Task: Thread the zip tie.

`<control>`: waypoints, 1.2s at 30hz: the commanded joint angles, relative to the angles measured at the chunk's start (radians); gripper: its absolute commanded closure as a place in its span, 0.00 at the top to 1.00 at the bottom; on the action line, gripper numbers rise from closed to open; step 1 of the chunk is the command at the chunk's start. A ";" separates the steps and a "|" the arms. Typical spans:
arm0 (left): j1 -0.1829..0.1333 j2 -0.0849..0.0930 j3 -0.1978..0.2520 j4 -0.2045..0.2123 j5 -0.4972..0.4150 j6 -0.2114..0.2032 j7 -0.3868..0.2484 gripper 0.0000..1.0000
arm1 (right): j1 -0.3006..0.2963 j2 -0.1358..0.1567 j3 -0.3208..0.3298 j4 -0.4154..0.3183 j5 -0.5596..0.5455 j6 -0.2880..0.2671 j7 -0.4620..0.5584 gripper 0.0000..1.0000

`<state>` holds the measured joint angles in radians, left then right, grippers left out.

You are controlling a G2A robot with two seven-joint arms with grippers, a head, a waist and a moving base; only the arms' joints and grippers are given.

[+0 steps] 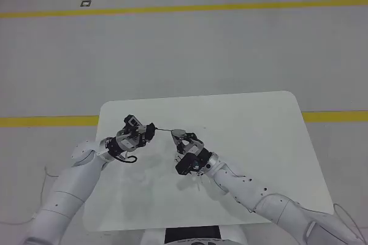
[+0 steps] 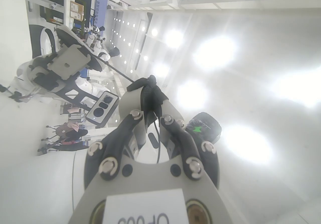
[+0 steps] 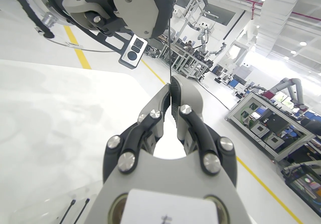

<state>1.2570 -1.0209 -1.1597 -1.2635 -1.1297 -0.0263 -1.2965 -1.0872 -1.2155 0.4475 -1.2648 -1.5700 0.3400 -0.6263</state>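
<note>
The right gripper (image 3: 170,87) is clamped on the zip tie (image 3: 169,59), which runs straight from its fingertips to the left gripper (image 3: 164,9) just ahead. That gripper is also pinched closed on the tie's other end. Both hold it taut above the table (image 1: 264,122), probably so the strap is straight enough to aim at the head's slot.
</note>
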 commanded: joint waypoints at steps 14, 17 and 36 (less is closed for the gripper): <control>0.000 0.000 0.000 0.000 0.000 0.000 0.000 0.00 | -0.002 -0.001 -0.003 0.009 0.000 0.000 0.002 0.00; 0.000 0.000 0.000 0.000 0.000 0.000 0.000 0.00 | -0.001 -0.001 -0.006 0.010 0.000 0.000 0.004 0.00; 0.000 0.000 0.000 0.000 0.000 0.000 0.000 0.00 | -0.004 -0.002 -0.005 0.018 0.000 0.000 0.012 0.00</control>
<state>1.2570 -1.0209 -1.1597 -1.2635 -1.1297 -0.0263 -1.2965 -1.0910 -1.2176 0.4429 -1.2470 -1.5700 0.3400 -0.6146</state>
